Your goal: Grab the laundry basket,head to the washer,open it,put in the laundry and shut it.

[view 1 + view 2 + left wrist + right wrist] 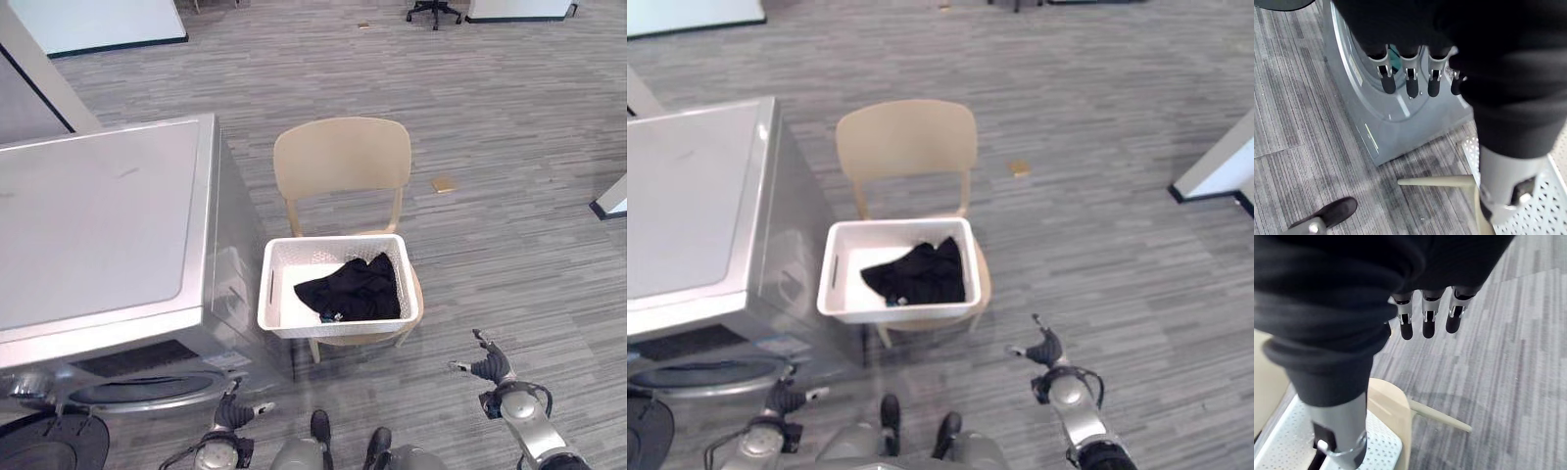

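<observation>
Left eye view: a white laundry basket (338,292) holding dark laundry (351,288) sits on a beige chair (341,164), ahead of both hands. The left hand (233,413) hangs low, short of the basket's near left corner, beside a silver washer (108,245) whose front door stands open. The right hand (488,368) hovers short of the near right corner, apart from the rim.

Right eye view: the same layout; neither hand touches the basket.

Left wrist view: the left hand's fingers (1407,81) hang straight and released, the washer front just beyond them.

Right wrist view: the right hand's fingers (1426,318) are likewise relaxed, holding nothing, with the basket's perforated wall (1288,438) near.

Judged step: reaching for the dark laundry in the basket. The right hand should move forward, reach into the basket, and grasp the dark laundry.
</observation>
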Controlling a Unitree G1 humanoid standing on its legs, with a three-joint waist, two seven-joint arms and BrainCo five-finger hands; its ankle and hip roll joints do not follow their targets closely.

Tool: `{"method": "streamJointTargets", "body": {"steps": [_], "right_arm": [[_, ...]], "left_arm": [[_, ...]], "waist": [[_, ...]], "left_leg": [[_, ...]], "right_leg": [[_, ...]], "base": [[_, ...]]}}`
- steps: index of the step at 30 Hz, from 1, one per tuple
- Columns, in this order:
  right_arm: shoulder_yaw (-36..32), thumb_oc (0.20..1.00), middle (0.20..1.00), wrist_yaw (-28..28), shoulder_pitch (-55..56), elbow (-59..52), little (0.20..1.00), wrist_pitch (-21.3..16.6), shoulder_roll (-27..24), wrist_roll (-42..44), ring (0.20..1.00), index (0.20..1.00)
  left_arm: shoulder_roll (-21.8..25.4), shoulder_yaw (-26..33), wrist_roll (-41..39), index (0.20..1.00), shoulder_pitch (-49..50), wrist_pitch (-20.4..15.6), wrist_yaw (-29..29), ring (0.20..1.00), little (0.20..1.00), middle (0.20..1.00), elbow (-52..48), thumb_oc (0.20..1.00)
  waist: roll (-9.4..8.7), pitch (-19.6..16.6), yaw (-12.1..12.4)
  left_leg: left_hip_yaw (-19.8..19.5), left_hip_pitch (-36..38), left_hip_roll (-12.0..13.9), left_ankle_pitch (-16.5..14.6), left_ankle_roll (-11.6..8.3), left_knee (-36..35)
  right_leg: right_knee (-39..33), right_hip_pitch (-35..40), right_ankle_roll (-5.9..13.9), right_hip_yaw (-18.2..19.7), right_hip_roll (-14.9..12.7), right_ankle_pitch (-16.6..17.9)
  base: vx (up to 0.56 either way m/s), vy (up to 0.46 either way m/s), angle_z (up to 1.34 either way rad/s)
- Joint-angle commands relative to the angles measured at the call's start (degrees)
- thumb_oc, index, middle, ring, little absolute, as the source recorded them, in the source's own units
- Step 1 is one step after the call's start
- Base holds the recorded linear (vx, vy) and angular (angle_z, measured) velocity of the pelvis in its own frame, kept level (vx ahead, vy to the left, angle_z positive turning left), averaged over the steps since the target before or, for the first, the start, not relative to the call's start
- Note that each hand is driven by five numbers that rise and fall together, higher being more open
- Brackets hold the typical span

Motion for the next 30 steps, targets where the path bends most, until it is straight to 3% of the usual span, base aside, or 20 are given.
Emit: {"method": "streamJointTargets", "body": {"steps": [1,2,3,4,5,7,8,13,15,19,20,21,26,28,30], "right_arm": [[0.33,1.000,1.000,-0.85,0.06,-6.26,1.000,-2.55,-3.52,-5.03,1.000,1.000],[0.32,1.000,1.000,-0.83,0.07,-6.29,1.000,-2.52,-3.53,-5.03,1.000,1.000],[0.54,1.000,1.000,-0.57,-0.01,-9.89,1.000,-3.23,-5.05,-6.91,1.000,1.000],[0.54,1.000,1.000,-0.57,-0.01,-9.89,1.000,-3.23,-5.05,-6.91,1.000,1.000],[1.26,1.000,1.000,-0.06,-0.65,-12.92,1.000,-3.74,-6.98,-8.76,1.000,1.000],[3.79,1.000,1.000,0.71,-2.65,-16.29,1.000,-4.42,-10.15,-11.90,1.000,1.000],[4.40,1.000,1.000,1.15,-3.30,-17.22,1.000,-4.68,-10.93,-12.48,1.000,1.000],[10.08,1.000,1.000,2.51,-8.09,-18.65,1.000,-6.05,-14.45,-16.83,1.000,1.000],[14.90,1.000,1.000,3.69,-11.75,-16.58,1.000,-6.05,-15.95,-19.25,1.000,1.000],[18.18,1.000,1.000,3.64,-14.46,-13.63,1.000,-5.90,-16.00,-20.74,1.000,1.000],[20.42,1.000,1.000,3.29,-16.80,-10.66,1.000,-5.42,-15.96,-22.27,1.000,1.000],[23.91,1.000,1.000,1.96,-21.70,-4.67,1.000,-4.38,-14.95,-23.81,1.000,1.000],[28.36,1.000,1.000,-0.96,-29.45,5.34,1.000,-2.37,-13.17,-26.18,1.000,1.000],[31.43,1.000,1.000,-3.46,-36.61,15.80,1.000,-0.03,-12.36,-27.06,1.000,1.000],[32.45,1.000,1.000,-4.00,-39.03,19.11,1.000,0.87,-12.52,-26.87,1.000,1.000]], "left_arm": [[2.78,1.84,0.94,1.000,-1.15,-1.39,1.52,1.000,1.000,1.000,-0.77,1.000],[2.76,1.84,0.94,1.000,-1.17,-1.40,1.52,1.000,1.000,1.000,-0.75,1.000],[3.20,1.89,1.78,1.000,-1.28,-2.16,2.09,1.000,1.000,1.000,-0.55,1.000],[3.20,1.89,1.78,1.000,-1.28,-2.16,2.09,1.000,1.000,1.000,-0.55,1.000],[3.09,1.88,1.84,1.000,-1.18,-2.68,2.24,1.000,1.000,1.000,-0.46,1.000],[3.39,1.09,2.45,1.000,-1.84,-3.35,2.44,1.000,1.000,1.000,0.79,1.000],[3.54,0.85,2.72,1.000,-2.06,-3.58,2.28,1.000,1.000,1.000,0.99,1.000],[3.64,0.64,3.74,1.000,-1.71,-4.15,2.17,1.000,1.000,1.000,2.50,1.000],[3.41,0.13,3.77,1.000,-1.32,-4.26,1.69,1.000,1.000,1.000,3.52,1.000],[3.29,-0.44,3.99,1.000,-1.58,-4.24,1.45,1.000,1.000,1.000,4.72,1.000],[3.60,-1.08,3.97,1.000,-1.98,-4.35,1.59,1.000,1.000,1.000,4.97,1.000],[4.09,-2.19,3.39,1.000,-3.66,-4.46,1.91,1.000,1.000,1.000,5.41,1.000],[4.25,-3.87,2.00,1.000,-6.15,-4.96,3.16,1.000,1.000,1.000,6.29,1.000],[4.45,-5.45,-0.23,1.000,-7.98,-5.68,4.61,1.000,1.000,1.000,5.80,1.000],[4.80,-6.23,-1.50,1.000,-9.36,-6.09,5.33,1.000,1.000,1.000,5.26,1.000]], "waist": [[0.20,-0.27,-0.51],[0.18,-0.35,-0.48],[0.33,0.24,-1.47],[0.33,0.24,-1.47],[0.53,0.26,-1.91],[0.13,0.69,-2.27],[-0.15,0.51,-2.16],[-1.04,-0.60,-0.46],[-1.34,-0.99,1.44],[-1.41,-0.69,2.19],[-1.39,0.06,3.39],[-1.03,2.17,4.79],[0.31,4.93,6.11],[1.79,7.45,7.58],[2.54,8.69,8.13]], "left_leg": [[-1.15,-1.57,-0.51,-4.96,1.35,3.91],[-1.11,-1.65,-0.54,-4.93,1.37,3.87],[-3.76,0.08,-1.05,-5.07,1.45,2.93],[-3.76,0.08,-1.05,-5.07,1.45,2.93],[-6.25,0.71,-1.23,-4.63,1.20,2.06],[-9.92,1.81,-2.14,-4.55,0.69,1.15],[-10.84,1.44,-2.31,-4.31,0.53,1.29],[-12.68,1.63,-2.38,-4.01,-0.63,0.67],[-13.99,1.40,-1.98,-3.14,-1.61,-0.57],[-15.37,1.22,-1.78,-2.50,-2.14,-1.12],[-16.54,0.36,-1.76,-1.86,-2.59,-1.24],[-18.97,-2.76,-2.00,-0.34,-3.31,-1.10],[-21.48,-7.78,-2.36,1.59,-3.86,-0.95],[-22.27,-12.07,-2.38,2.95,-4.15,-0.83],[-22.60,-14.28,-2.56,3.60,-4.22,-0.74]], "right_leg": [[6.60,3.26,6.32,-0.69,-5.34,2.96],[6.73,3.09,6.33,-0.64,-5.38,2.92],[7.49,0.76,6.30,4.48,-3.46,2.90],[7.49,0.76,6.30,4.48,-3.46,2.90],[3.95,-0.46,5.82,8.62,-1.54,2.75],[-1.77,-2.14,5.95,13.49,0.17,4.76],[-3.42,-1.87,6.06,14.06,0.31,5.35],[-9.43,1.90,5.56,12.21,0.07,6.24],[-12.65,3.90,5.32,9.99,0.11,6.88],[-14.17,5.05,5.11,7.92,0.19,6.92],[-14.48,4.78,4.77,6.35,0.23,6.78],[-14.27,3.09,4.34,3.31,-0.09,6.55],[-12.42,-1.66,3.83,0.63,-0.55,6.10],[-9.40,-6.82,3.10,0.38,-0.89,5.12],[-7.71,-9.69,2.79,0.14,-1.40,5.02]], "base": [[-0.01,0.043,-0.01],[0.08,0.017,0.20],[0.09,-0.020,0.35],[0.16,-0.080,0.48],[0.11,-0.098,0.51],[0.15,-0.154,0.70],[0.08,-0.102,0.75],[0.07,-0.107,0.61],[0.06,-0.126,0.25],[0.02,-0.074,0.41],[-0.15,-0.119,0.48],[-0.15,-0.118,0.53],[-0.12,-0.017,0.62],[-0.13,0.051,0.18],[-0.12,0.055,0.11]]}}
